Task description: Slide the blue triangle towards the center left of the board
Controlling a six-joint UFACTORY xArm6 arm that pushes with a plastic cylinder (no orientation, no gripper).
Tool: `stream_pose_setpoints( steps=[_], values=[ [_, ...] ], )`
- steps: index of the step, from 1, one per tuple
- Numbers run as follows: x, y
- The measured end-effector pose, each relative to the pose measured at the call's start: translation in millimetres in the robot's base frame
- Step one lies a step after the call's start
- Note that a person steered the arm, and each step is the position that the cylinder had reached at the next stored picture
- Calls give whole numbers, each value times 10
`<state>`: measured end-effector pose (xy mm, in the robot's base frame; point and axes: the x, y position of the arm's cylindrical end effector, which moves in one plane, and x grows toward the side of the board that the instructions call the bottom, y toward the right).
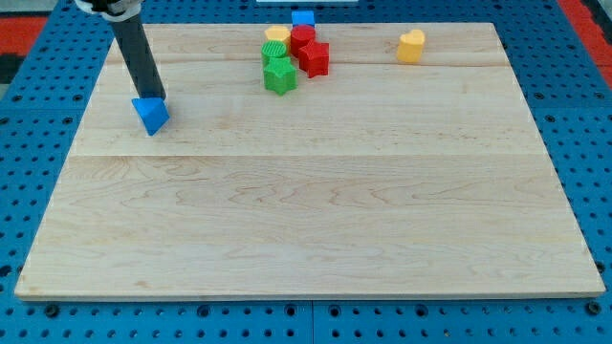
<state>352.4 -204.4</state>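
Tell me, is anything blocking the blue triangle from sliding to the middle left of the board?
Nothing visible is. My tip sits right at the blue triangle, on its top side in the view, and the other blocks cluster far off near the board's top edge.

Blue triangle point(151, 116): one small solid wedge, bright blue, point towards the view's bottom. Lies flat on the surface point(306, 220) at the view's left, upper part, touching my tip point(156, 98).

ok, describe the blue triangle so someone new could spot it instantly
Start at the wooden board and go to its upper left area, far from the block cluster at the view's top centre. The blue triangle sits alone there, with my tip touching its top edge. The other blue block is in the cluster.
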Motion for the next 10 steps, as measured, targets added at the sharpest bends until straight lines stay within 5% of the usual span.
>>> stream_pose_setpoints(
  steps=[4, 9, 10],
  values=[
    [35, 404],
    [332, -77],
    [395, 399]
  ],
)
